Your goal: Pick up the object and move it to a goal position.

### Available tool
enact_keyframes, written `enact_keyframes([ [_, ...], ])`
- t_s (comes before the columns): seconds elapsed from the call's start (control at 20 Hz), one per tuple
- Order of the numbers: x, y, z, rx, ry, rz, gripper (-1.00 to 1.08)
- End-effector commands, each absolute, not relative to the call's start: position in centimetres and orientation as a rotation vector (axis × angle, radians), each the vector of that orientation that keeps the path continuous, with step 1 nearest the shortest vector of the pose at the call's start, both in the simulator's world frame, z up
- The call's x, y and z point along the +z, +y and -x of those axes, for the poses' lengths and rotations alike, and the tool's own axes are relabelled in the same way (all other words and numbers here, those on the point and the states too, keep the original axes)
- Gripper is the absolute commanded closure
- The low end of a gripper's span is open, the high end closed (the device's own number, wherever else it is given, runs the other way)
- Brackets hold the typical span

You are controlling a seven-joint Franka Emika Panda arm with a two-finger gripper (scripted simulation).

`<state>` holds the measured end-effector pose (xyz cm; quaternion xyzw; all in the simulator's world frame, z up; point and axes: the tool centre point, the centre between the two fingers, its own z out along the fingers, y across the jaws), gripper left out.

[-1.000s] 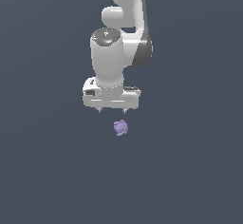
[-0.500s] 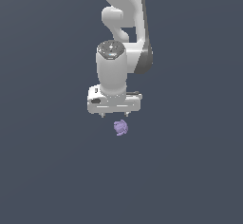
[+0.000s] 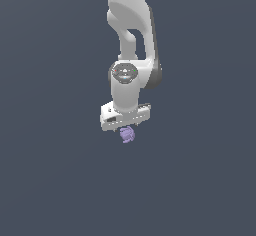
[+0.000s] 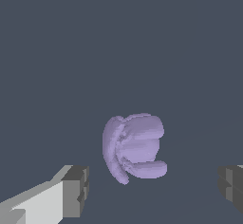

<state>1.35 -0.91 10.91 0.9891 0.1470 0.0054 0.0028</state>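
Observation:
The object [image 3: 127, 134] is a small pale purple, lumpy blob lying on the flat dark grey ground. In the exterior view my white gripper [image 3: 126, 126] hangs directly over it, its body ending just above the blob's upper edge. The wrist view shows the object [image 4: 134, 147] large, lying between my two fingertips [image 4: 76, 191], which stand wide apart on either side of it without touching it. My gripper [image 4: 154, 186] is open and holds nothing.
The white arm [image 3: 131, 40] rises straight up out of the exterior view. Plain dark grey ground [image 3: 200, 180] spreads on all sides, with no other objects, edges or goal marker showing.
The arm has dropped towards the ground and the gripper has closed in on the object from above. The object has not moved.

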Motion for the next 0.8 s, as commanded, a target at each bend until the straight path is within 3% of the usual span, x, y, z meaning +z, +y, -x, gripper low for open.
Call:
enact_keyframes([
  [0.0,10.0,-0.6,-1.3,0.009,0.525,-3.094,-0.92],
  [0.75,7.2,-0.2,-1.0,0.000,0.588,-3.086,-0.92],
])
